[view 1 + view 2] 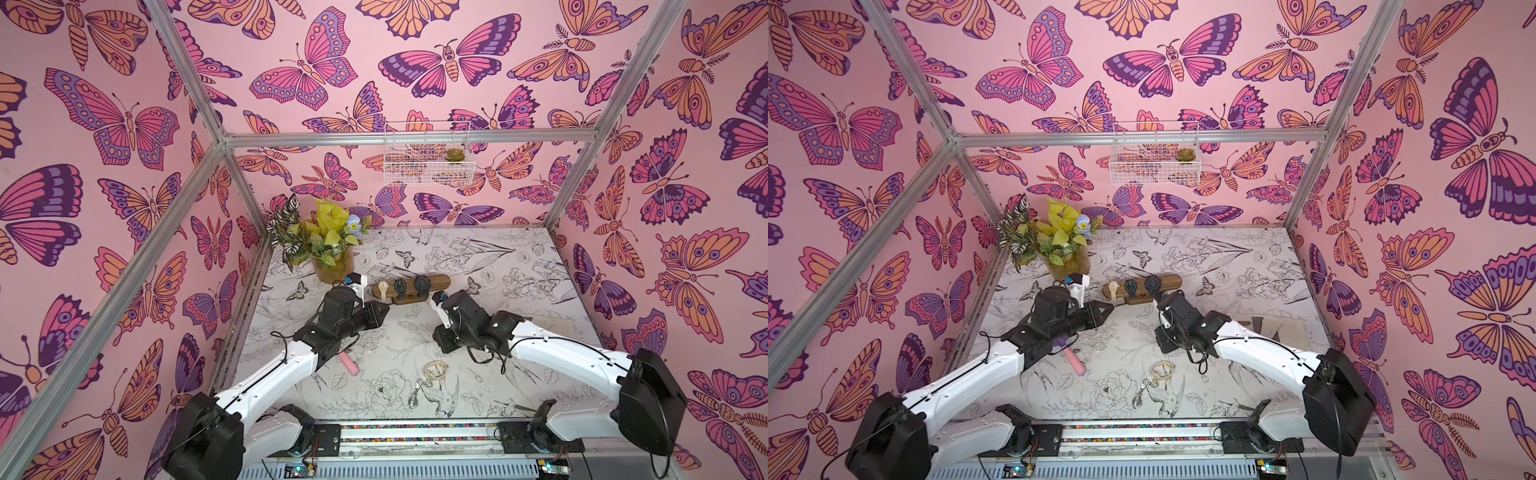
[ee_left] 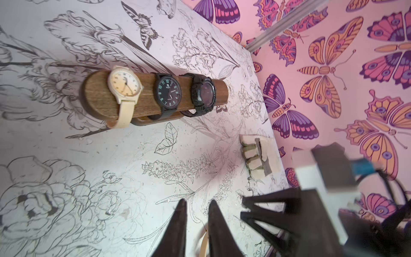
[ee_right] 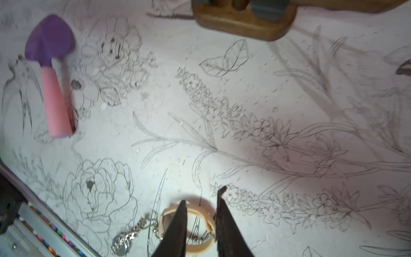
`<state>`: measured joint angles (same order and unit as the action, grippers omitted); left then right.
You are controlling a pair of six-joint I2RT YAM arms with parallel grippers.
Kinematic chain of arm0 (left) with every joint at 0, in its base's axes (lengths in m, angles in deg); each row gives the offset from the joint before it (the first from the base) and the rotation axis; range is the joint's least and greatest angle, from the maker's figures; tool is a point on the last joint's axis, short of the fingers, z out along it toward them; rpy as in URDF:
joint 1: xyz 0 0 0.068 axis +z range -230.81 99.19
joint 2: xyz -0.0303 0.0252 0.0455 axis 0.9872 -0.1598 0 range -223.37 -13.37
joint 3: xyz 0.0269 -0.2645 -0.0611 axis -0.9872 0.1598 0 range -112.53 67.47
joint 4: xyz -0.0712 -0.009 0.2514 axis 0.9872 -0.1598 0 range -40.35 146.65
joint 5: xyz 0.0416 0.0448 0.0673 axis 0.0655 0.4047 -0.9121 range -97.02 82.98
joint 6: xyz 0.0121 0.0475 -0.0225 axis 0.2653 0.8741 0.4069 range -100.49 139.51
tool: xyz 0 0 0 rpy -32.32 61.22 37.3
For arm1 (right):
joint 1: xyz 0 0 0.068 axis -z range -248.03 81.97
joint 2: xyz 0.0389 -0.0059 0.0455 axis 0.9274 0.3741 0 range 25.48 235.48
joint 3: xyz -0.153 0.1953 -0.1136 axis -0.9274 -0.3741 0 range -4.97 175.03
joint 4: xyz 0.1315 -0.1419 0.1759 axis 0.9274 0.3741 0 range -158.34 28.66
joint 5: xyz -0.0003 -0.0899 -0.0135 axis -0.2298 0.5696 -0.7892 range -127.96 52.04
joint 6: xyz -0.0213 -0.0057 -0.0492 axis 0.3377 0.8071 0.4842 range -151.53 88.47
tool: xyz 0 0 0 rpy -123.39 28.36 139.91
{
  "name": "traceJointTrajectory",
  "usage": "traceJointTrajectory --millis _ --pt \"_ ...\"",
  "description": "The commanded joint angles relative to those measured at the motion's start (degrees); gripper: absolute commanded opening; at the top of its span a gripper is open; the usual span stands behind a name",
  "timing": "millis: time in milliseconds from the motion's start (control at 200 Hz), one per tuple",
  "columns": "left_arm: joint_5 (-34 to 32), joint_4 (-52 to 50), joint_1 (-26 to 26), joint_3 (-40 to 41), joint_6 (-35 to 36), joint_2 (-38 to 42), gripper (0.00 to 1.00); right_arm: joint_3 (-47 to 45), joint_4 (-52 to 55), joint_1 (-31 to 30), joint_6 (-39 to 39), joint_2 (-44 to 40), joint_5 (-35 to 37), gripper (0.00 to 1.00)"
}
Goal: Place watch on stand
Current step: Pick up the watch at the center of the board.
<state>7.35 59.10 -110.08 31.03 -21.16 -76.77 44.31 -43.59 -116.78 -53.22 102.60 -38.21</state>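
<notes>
Now three watches [image 2: 168,93] hang on the stand [image 2: 97,95]. My left jaws and right jaws are a little apart and hold nothing. I think only the cream band [image 1: 435,369] on the bench [image 1: 498,257] may be left

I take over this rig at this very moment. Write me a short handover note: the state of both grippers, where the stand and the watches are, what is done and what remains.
Left gripper: open, empty, near the stand's cream-watch end.
Right gripper: open, empty, above the table in front of the stand.
Stand: upright, mid-table.
Done: three watches sit on the bar: cream watch, green-numeral black watch, chunky black watch.
Left: the loose cream watch lies near the front edge, beside a silver chain piece. It probably goes on next; the bar's far end looks free.
</notes>
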Motion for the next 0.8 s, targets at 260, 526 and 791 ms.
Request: traceJointTrajectory --millis 260,526,791 --pt "-9.68 -11.02 0.13 0.9 1.56 7.71 0.31 -3.7 -1.13 -5.3 -0.62 1.87 -0.01 0.34" --pt "-10.0 -11.35 0.19 1.56 0.72 7.35 0.38 -1.19 -0.37 -5.08 1.7 1.77 0.27 0.38" --pt "-10.67 -11.34 0.34 1.94 1.11 7.06 0.46 -1.1 0.24 -5.3 4.36 4.69 -8.7 0.4"
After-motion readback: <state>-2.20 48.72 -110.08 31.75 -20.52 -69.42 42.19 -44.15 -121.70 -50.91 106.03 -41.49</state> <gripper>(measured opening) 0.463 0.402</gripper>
